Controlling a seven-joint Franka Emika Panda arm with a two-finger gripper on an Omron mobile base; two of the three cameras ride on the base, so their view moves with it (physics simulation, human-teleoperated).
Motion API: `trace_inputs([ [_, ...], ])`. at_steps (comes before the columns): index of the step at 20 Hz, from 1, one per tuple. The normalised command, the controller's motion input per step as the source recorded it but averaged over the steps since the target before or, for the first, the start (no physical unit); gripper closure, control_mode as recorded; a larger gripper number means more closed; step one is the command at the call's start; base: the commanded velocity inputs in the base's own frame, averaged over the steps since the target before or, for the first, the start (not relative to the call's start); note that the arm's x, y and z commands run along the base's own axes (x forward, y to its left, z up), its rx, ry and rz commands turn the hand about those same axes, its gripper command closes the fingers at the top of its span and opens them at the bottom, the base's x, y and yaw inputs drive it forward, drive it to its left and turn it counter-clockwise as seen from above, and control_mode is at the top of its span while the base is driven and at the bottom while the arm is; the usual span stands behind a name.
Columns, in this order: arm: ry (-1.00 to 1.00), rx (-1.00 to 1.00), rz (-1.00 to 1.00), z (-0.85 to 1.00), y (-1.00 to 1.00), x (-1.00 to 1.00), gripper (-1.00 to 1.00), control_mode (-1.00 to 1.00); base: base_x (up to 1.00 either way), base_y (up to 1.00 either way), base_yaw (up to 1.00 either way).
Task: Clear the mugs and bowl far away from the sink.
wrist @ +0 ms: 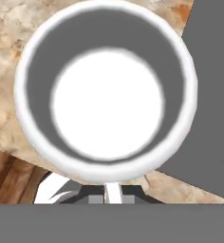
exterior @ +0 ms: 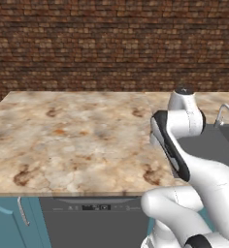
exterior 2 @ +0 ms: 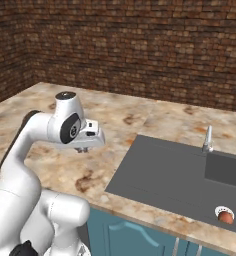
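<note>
I see white mug (wrist: pixel 107 90) | round rim, grey inner wall, pale base | gripper (wrist: pixel 113 192) pinching its handle | above countertop (wrist: pixel 4 109) edge beside sink (wrist: pixel 209 95)

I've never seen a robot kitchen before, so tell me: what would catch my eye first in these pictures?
Probably the white mug, seen straight down its mouth in the hand view, held by its handle in the shut pincer above the marble counter's edge. Next, the bulky white arm bent over the speckled counter beside the large dark grey sink. Behind everything runs a dark brick wall.
</note>
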Motion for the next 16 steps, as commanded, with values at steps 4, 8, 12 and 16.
trace_inputs([
  [4,0.00,0.15,0.00,0.74,0.00,-0.95,1.00,-1.00,0.00,0.00,0.00],
  [8,0.00,0.03,-0.01,0.78,0.02,-0.79,1.00,-1.00,0.00,0.00,0.00],
  [12,0.00,-0.04,-0.09,0.75,0.03,-0.70,1.00,-1.00,0.00,0.00,0.00],
  [16,-0.01,-0.01,-0.10,0.52,0.00,-0.58,1.00,-1.00,0.00,0.00,0.00],
])
